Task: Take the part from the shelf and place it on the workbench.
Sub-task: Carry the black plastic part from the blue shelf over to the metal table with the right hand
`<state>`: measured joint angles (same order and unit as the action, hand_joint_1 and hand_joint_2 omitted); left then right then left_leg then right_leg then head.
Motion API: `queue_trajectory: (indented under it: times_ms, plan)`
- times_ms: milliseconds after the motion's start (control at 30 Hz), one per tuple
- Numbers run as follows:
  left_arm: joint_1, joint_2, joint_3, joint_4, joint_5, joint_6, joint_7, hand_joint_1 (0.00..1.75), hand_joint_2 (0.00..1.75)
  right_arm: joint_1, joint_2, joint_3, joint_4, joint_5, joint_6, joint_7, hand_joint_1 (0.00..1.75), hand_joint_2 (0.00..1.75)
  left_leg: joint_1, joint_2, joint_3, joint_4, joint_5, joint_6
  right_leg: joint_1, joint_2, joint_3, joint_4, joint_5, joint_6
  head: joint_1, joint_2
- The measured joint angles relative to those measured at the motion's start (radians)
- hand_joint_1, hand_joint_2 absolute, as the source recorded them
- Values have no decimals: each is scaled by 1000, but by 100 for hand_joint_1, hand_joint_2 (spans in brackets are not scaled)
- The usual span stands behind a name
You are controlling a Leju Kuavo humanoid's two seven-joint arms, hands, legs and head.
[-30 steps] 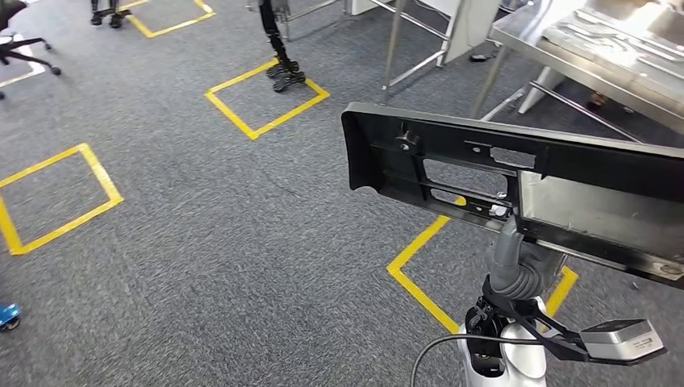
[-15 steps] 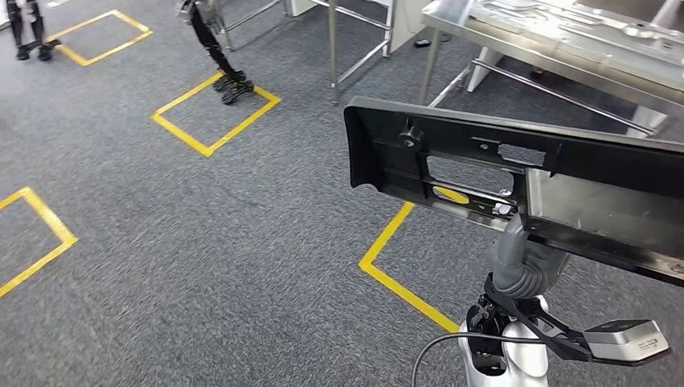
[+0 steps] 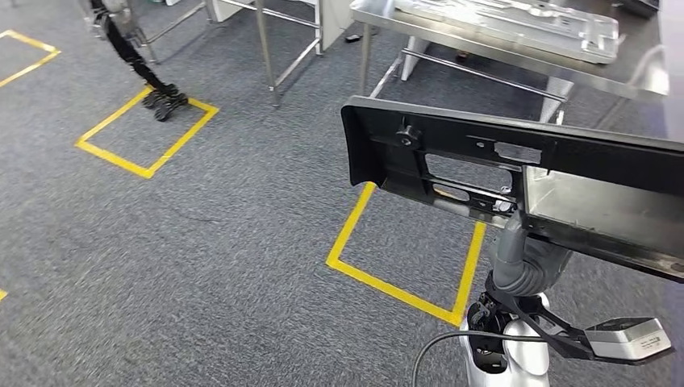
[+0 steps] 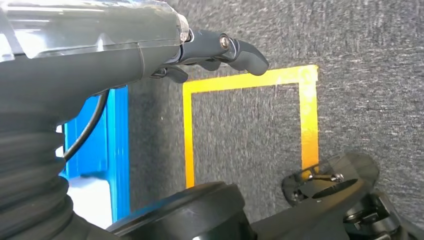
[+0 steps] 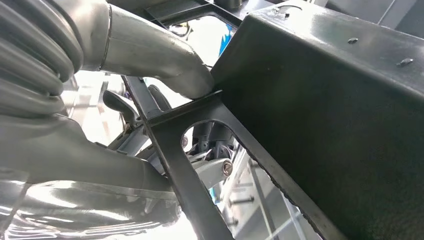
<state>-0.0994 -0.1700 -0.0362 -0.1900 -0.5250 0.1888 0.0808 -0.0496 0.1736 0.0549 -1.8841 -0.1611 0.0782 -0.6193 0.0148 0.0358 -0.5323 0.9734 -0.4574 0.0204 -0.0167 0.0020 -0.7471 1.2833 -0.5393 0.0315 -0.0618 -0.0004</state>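
The part [image 3: 452, 153] is a long black plastic panel with cut-outs, held level and crosswise in front of me. My right hand [image 3: 520, 262] grips its lower edge from below, the thumb up against the frame. In the right wrist view the right hand [image 5: 150, 55] has its grey thumb pressed on a black rib of the part [image 5: 340, 100], with darker fingers behind the rib. The workbench [image 3: 484, 60] is a steel table at the upper right, beyond the part. My left hand [image 4: 210, 50] hangs over the carpet, fingers loosely extended and holding nothing.
A flat metal plate [image 3: 516, 20] lies on the workbench. Yellow tape squares [image 3: 403, 290] mark the grey carpet. Another robot's dark legs [image 3: 157, 93] stand in one square at the upper left. Steel frame legs [image 3: 266, 48] rise beside the bench. A blue strip [image 4: 112, 145] lies by my left side.
The camera has turned: the floor marks slide left and the workbench comes further into view at the upper right. The part stays in my right hand in the same pose.
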Motion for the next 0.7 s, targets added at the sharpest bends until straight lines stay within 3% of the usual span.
queue_trajectory:
  times_ms: [67, 133, 200, 267, 300, 367, 400, 467, 500, 533, 567, 633, 700]
  plan:
    - [0, 0, 0, 0, 0, 0, 0, 0, 175, 0, 0, 0, 0, 0, 0, 0, 175, 175, 0, 25, 8, 3, -8, -6, -4, -20, 62, -117, 68, 2, 0, 0]
    - [0, 1, 0, 0, -1, 0, 0, 0, 175, -1, 0, 0, 0, -1, 0, 0, 175, 175, -4, 43, 17, 5, -18, -15, 1, -60, 131, -243, 109, -7, 0, 0]
    - [0, 2, 0, 0, -1, 1, 1, 0, 175, -2, 0, -1, 0, -1, 2, 0, 175, 175, -8, 59, 24, 6, -25, -28, 9, -71, 147, -275, 107, -20, 0, 0]
    - [-2, 2, 0, 0, -2, 1, 1, 0, 175, -2, -1, -1, 0, -1, 4, 1, 175, 175, -6, 74, 32, 5, -33, -41, 9, -47, 147, -279, 108, -32, 0, 0]
    - [-3, 2, 0, 0, -2, 2, 2, 0, 175, -2, -1, -1, -1, -1, 4, 0, 175, 175, -4, 67, 32, 14, -43, -46, 7, -36, 149, -281, 108, -38, 0, 0]
    - [-5, 3, 1, 0, -2, 2, 2, 0, 175, -5, -1, 0, 0, -2, 5, 0, 175, 175, 0, 24, 0, 93, -91, -53, 2, -15, 153, -285, 110, -50, 0, 0]
    - [-4, 3, 2, 0, -2, 3, 1, 0, 175, -7, 0, 0, 1, -3, 5, 0, 175, 175, 1, -1, -33, 164, -125, -54, 3, -4, 153, -285, 109, -54, -1, 0]
    - [-6, 5, 3, 0, -2, 3, 0, 0, 175, -8, -1, 1, 5, -5, 5, 0, 175, 175, 1, -23, -103, 295, -169, -54, 7, 21, 153, -284, 108, -59, -1, 0]
    - [-7, 5, 4, 0, -2, 3, 0, 0, 175, -8, -1, 1, 7, -6, 5, 0, 175, 175, 0, -26, -118, 314, -161, -52, 10, 35, 155, -283, 108, -59, -1, 0]
    - [-9, 5, 4, 0, -3, 3, 0, 0, 175, -8, -1, 1, 9, -9, 4, 0, 175, 175, 0, -29, -113, 289, -132, -48, 12, 51, 157, -282, 107, -59, -1, 0]
    - [-9, 6, 5, 0, -4, 3, 0, 0, 175, -8, -1, 2, 10, -12, 4, -1, 175, 175, -1, -38, -91, 228, -87, -42, 13, 66, 160, -281, 106, -59, -1, 0]
    - [-5, 8, 7, 0, -6, 4, 0, 0, 175, -9, -1, 2, 10, -17, 3, -3, 175, 175, -1, -83, -38, 91, -18, -27, 13, 93, 162, -279, 104, -55, -1, 0]
    - [-4, 10, 10, 0, -7, 4, 0, 0, 175, -12, -1, 3, 11, -19, 3, -3, 175, 175, -3, -114, -15, 31, -6, -20, 8, 115, 154, -277, 107, -44, -1, 0]
